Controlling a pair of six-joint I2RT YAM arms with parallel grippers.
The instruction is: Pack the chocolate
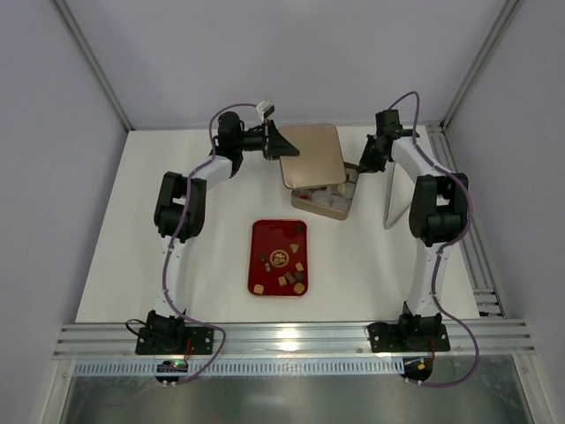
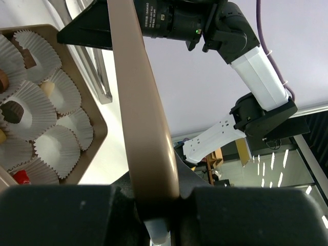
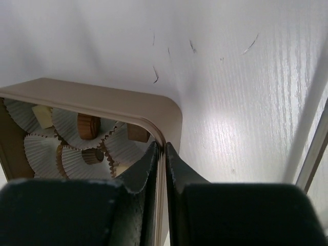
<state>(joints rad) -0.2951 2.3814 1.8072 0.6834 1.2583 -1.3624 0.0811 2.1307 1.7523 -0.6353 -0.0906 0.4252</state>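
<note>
My left jaws are pinching the edge of the tan lid (image 2: 141, 102), which is held roughly flat over the box (image 1: 334, 205) at the far side of the tabletop (image 1: 177, 221). My right jaws are pressed together on the box's thin side wall, near its rounded corner.

Most of the loose chocolate (image 1: 284, 281) lies scattered on the red tray (image 1: 269, 234) in the middle of the tabletop, well apart from both arms. A few pieces already sit in the white paper cups (image 2: 56, 148) inside the box, such as a round tan one (image 3: 88, 126).

I judge the pieces to be very light and stiff, but easy to scuff or chip. The round ones are also likely to roll or squirt out of a hard squeeze. I would come down from above and take each piece across two opposite sides with a gentle pinch. The cups are flimsy and would crumple if nudged.

The only writing I see is small white print on the black arm housing in my left wrist view, too small to read. The lid and box show no brand, but the tray has a round gold emblem.
</note>
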